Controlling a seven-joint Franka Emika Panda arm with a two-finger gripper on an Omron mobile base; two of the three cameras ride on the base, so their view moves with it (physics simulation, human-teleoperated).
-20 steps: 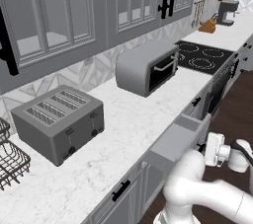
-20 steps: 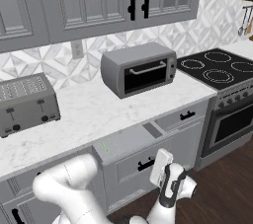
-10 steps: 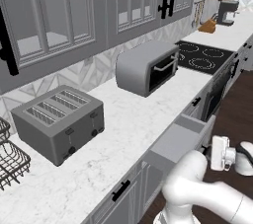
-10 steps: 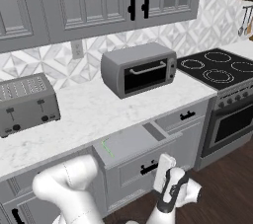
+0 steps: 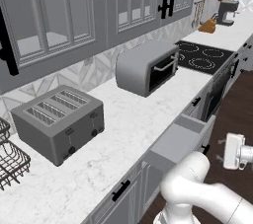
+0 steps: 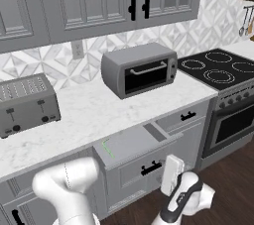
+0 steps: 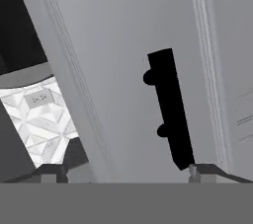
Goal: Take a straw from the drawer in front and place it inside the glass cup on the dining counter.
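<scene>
Grey drawer (image 6: 134,144) stands pulled out under your bench (image 6: 89,115), the light-green straw (image 6: 106,148) lying at its left end; your hand (image 7: 127,170) hangs wide open, empty, just off its black handle (image 7: 169,107).

Open drawer below the kitchen worktop, seen from the arm's left

The drawer (image 5: 180,139) stands pulled out from the cabinet run, its grey inside showing. Behind it on the worktop (image 5: 123,134) sits a toaster oven (image 5: 147,66); a four-slot toaster (image 5: 59,122) stands well to its left, the black hob (image 5: 203,57) to its right.
</scene>
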